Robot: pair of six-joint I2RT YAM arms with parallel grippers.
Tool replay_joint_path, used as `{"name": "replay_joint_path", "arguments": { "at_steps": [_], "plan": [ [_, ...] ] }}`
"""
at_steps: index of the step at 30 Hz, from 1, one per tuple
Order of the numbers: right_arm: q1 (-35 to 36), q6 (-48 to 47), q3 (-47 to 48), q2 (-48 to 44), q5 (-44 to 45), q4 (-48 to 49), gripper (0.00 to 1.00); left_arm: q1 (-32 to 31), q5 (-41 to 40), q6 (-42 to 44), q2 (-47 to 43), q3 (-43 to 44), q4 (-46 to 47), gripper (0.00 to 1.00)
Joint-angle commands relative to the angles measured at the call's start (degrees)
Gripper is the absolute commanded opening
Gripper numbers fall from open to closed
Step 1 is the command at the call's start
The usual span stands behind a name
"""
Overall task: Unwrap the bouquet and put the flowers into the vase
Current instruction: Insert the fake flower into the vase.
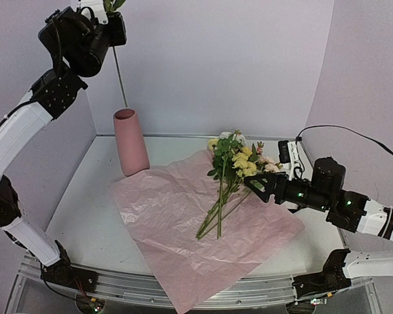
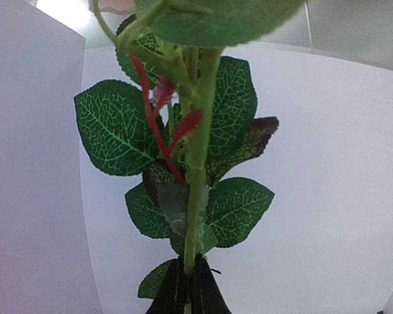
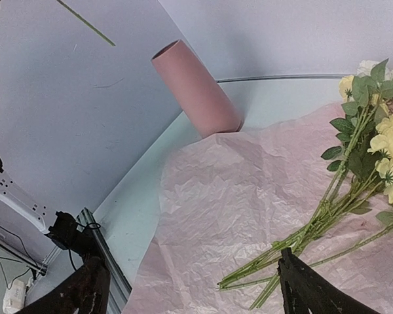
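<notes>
The bouquet lies unwrapped: its crinkled pink paper [image 1: 177, 222] is spread flat on the table, with the flowers [image 1: 234, 163] lying loose on it, stems towards the front. The pink vase [image 1: 131, 149] stands upright at the back left, just off the paper's corner. High above it my left gripper [image 1: 108, 13] is shut on one flower's stem [image 2: 195, 196], leaves above the fingers [image 2: 167, 294]. The thin stem [image 1: 120, 78] hangs down, still clear of the vase's mouth. My right gripper [image 1: 259, 186] stands open just right of the flower bunch, low over the paper [image 3: 249, 190], holding nothing.
White walls close in the back and both sides of the table. A metal rail [image 1: 150, 288] runs along the front edge, and the paper's front corner hangs over it. In the right wrist view the vase [image 3: 196, 98] stands beyond the paper and the flowers [image 3: 373, 144] lie at right.
</notes>
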Motion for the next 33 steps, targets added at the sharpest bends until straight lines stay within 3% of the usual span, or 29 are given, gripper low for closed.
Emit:
{"name": "replay_joint_path", "arguments": {
  "at_steps": [1, 6, 17, 24, 33],
  "plan": [
    [0.0, -0.9, 2.5, -1.2, 0.9, 0.2, 0.90, 2.2, 3.5, 8.0, 2.5, 5.4, 5.1, 0.00],
    [0.0, -0.8, 3.0, -0.9, 0.7, 0.2, 0.90, 5.4, 5.1, 11.8, 5.4, 6.9, 9.8, 0.00],
    [0.0, -0.9, 3.2, -1.6, 1.1, -0.8, 0.90, 16.7, 9.0, 1.2, 10.0, 6.5, 12.1, 0.00],
    [0.0, -1.2, 2.6, -2.0, 2.0, -1.2, 0.90, 21.9, 9.8, -8.3, 8.3, -1.8, 12.1, 0.00],
    [0.0, -1.7, 2.4, -1.9, 2.6, -1.7, 0.90, 23.0, 11.0, -16.0, 5.1, -12.5, 12.0, 0.00]
  ]
}}
